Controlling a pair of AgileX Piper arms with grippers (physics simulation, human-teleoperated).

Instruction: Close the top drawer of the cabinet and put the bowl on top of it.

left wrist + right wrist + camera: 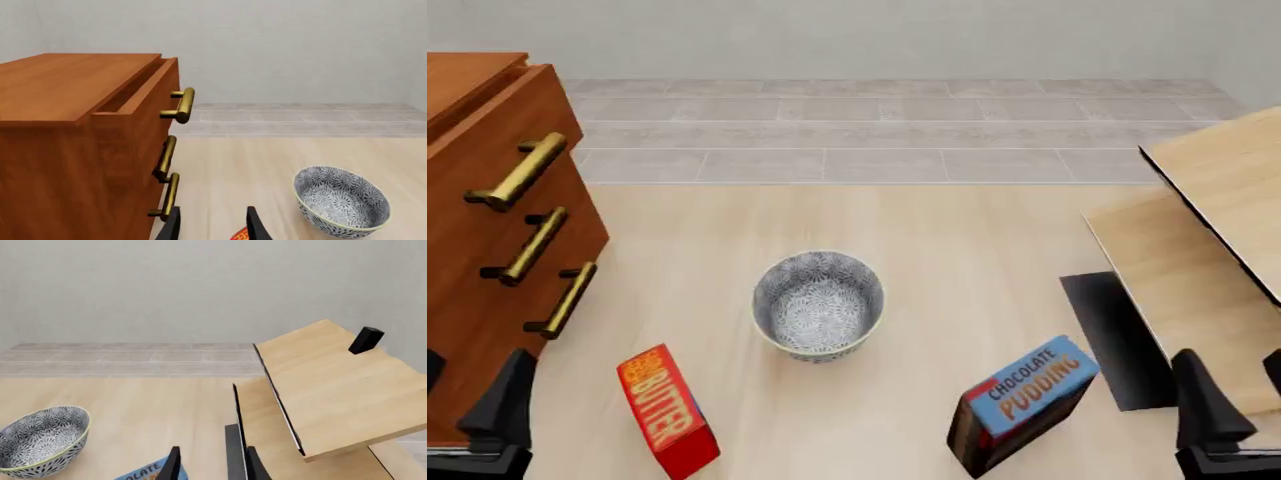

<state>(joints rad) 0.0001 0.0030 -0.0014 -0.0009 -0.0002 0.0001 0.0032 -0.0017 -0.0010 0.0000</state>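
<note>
reddish-brown wooden cabinet (pixel 481 250) with 3 brass bar handles: at table's left edge; uppermost drawer (pixel 143 90) pulled partly out. black-and-white floral round bowl (pixel 818 303): upright, mid-table, empty. red butter box (pixel 667 411) and blue chocolate pudding box (pixel 1021 403): near edge. left claw (pixel 212 225) and right claw (pixel 210 465): narrowly parted, holding nothing.

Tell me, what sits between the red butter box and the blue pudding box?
In the front view, only bare tabletop; the bowl sits farther back.
</note>
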